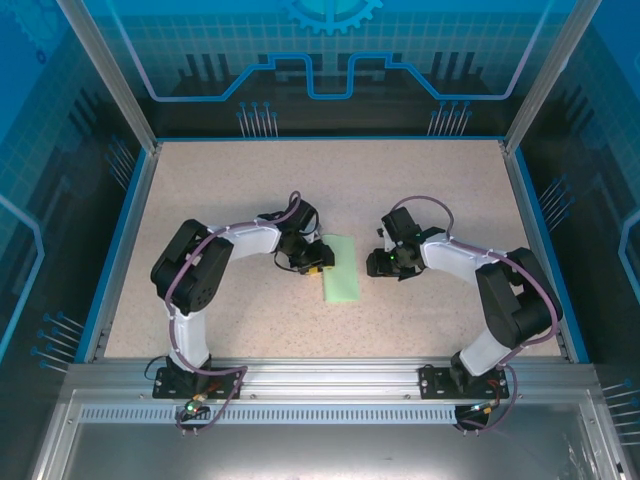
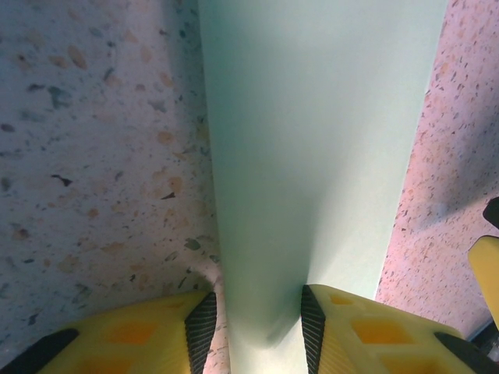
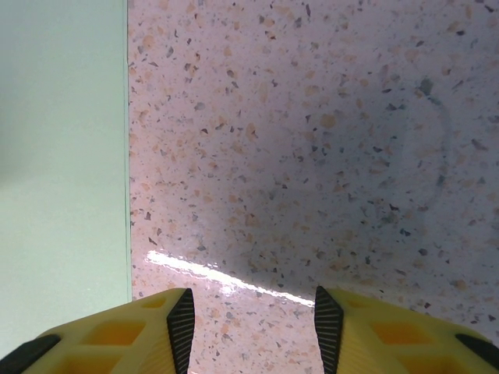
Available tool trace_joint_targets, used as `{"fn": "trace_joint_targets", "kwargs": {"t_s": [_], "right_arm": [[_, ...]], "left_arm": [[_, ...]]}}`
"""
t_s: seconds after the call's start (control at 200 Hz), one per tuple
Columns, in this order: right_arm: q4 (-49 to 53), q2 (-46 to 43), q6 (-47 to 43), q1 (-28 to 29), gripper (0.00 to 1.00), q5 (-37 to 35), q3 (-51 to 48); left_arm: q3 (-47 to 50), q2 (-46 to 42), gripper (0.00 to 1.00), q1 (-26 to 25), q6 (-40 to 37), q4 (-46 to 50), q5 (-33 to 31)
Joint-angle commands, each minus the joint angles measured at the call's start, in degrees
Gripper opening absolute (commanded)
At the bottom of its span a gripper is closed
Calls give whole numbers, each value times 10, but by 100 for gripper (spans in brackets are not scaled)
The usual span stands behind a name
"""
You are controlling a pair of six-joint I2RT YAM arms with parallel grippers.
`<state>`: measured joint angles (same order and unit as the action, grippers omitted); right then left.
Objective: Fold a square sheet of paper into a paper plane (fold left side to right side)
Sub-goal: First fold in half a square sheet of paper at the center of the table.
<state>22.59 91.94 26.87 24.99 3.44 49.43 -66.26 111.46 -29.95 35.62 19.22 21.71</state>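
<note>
The square sheet of paper (image 1: 343, 280) lies folded into a narrow pale green strip at the middle of the table. My left gripper (image 1: 315, 258) is low at the strip's upper left edge. In the left wrist view the paper (image 2: 312, 140) runs up from between the fingers of the left gripper (image 2: 257, 312). Its rounded left fold sits in the gap, one pad (image 2: 201, 327) is beside it over the table and the other pad (image 2: 312, 323) is over the paper. The jaws stand apart. My right gripper (image 1: 385, 262) (image 3: 249, 308) is open over bare table, just right of the paper (image 3: 62, 156).
The speckled table (image 1: 250, 190) is bounded by a blue rim and a metal frame (image 1: 110, 230) on the sides. Both arm bases stand at the near edge (image 1: 320, 370). Bare tabletop lies beyond and to both sides of the paper.
</note>
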Motion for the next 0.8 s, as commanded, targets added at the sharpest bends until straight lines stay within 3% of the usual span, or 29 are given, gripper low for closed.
{"fn": "trace_joint_targets", "kwargs": {"t_s": [0.0,0.435,0.795], "right_arm": [[1,-11,-7,2,48,7,-8],[3,-15,-7,1,48,7,-8],[-38,-19,2,14,47,68,-8]], "left_arm": [[14,65,40,-15,-23,11,-74],[2,75,40,-19,-26,25,-83],[2,76,40,-21,-25,26,-87]]}}
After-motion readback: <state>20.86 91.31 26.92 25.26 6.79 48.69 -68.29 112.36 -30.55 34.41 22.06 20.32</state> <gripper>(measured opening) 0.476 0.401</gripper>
